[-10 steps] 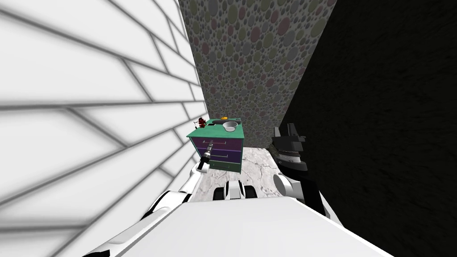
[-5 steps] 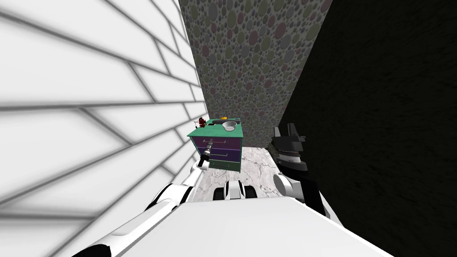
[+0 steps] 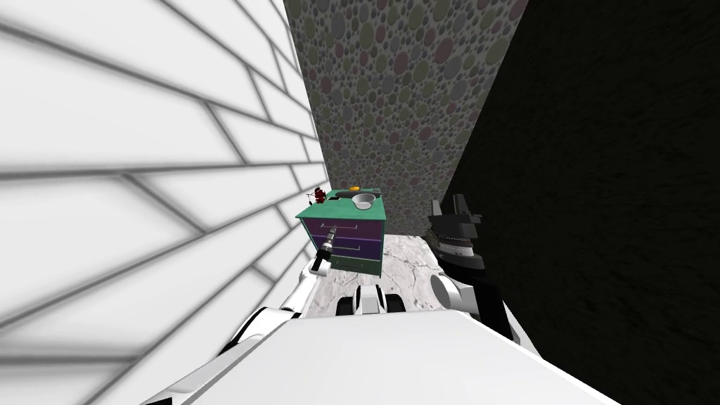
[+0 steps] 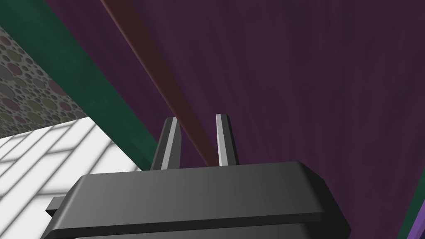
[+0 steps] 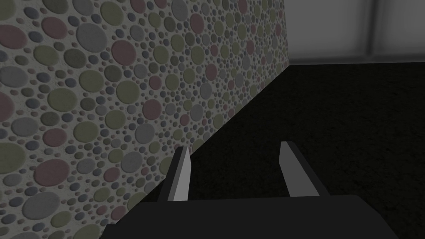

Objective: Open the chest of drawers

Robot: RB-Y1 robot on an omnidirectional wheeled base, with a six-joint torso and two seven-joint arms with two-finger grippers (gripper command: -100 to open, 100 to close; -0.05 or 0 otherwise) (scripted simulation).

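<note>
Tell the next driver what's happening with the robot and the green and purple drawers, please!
Left gripper: open around the thin reddish-brown bar handle of the top purple drawer.
Right gripper: open, holding nothing, raised at my right side, away from the job.
The chest of drawers, a green frame with purple fronts, stands ahead beside the white panelled wall. A white bowl sits on top.
Done: handle reached.
Left: the drawer does not look pulled out yet, so grip the handle and pull straight back to open it.
</note>
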